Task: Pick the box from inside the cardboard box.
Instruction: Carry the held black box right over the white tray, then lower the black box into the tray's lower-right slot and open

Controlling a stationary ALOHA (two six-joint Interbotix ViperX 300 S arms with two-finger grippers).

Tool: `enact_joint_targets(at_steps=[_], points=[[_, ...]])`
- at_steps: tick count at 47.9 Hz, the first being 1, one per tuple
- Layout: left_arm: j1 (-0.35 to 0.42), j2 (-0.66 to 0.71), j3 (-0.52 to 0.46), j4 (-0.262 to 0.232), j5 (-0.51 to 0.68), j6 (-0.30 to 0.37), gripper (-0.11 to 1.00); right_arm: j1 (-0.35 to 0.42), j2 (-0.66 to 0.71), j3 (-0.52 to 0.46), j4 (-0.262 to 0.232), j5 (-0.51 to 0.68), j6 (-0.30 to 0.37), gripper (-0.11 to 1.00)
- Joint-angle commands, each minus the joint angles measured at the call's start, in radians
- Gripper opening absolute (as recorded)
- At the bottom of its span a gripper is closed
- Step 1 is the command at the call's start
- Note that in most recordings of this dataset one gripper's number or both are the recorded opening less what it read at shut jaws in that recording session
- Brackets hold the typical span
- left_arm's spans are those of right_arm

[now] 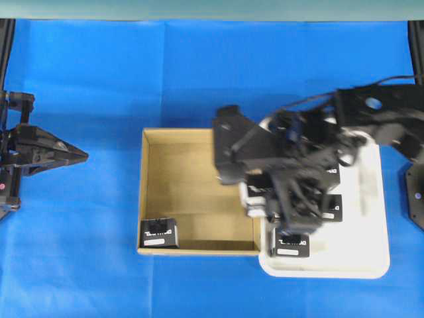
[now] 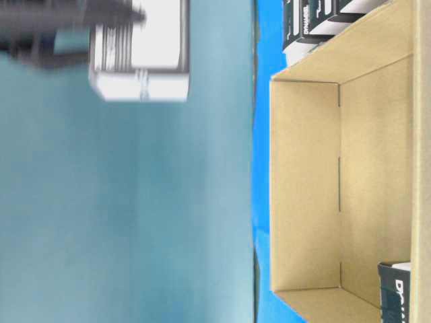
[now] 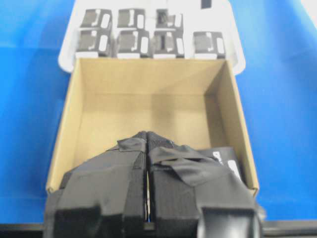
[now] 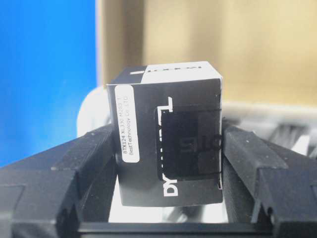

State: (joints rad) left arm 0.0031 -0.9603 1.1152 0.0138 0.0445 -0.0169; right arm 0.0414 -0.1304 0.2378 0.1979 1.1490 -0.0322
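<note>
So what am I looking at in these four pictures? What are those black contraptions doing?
They are two robot arms on a blue table, each ending in a gripper. One picture looks down from above, one from table level, and two come from cameras on the wrists. The left gripper waits, shut and empty. The right gripper holds a small black box over the white tray, which holds more boxes. One box sits in a corner of the cardboard box.

tray boxes [image 1: 291, 246] partly hidden under arm, box [image 2: 404, 293] cut by table-level edge
</note>
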Motion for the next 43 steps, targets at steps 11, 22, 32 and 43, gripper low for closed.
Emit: enact_joint_targets(at_steps=[11,22,32,43], points=[[-0.002,0.006,-0.026,0.003,-0.005,0.0,-0.05,0.11,-0.17,0.196,0.005,-0.063,0.152,0.62],[-0.002,0.006,-0.025,0.003,-0.005,0.0,-0.05,0.147,-0.236,0.321,0.003,-0.117,0.189,0.62],[-0.002,0.006,-0.026,0.003,-0.005,0.0,-0.05,0.189,-0.238,0.426,0.005,-0.146,0.19,0.62],[-0.002,0.006,-0.026,0.003,-0.005,-0.002,-0.05,0.21,-0.23,0.549,0.025,-0.301,0.192,0.62]])
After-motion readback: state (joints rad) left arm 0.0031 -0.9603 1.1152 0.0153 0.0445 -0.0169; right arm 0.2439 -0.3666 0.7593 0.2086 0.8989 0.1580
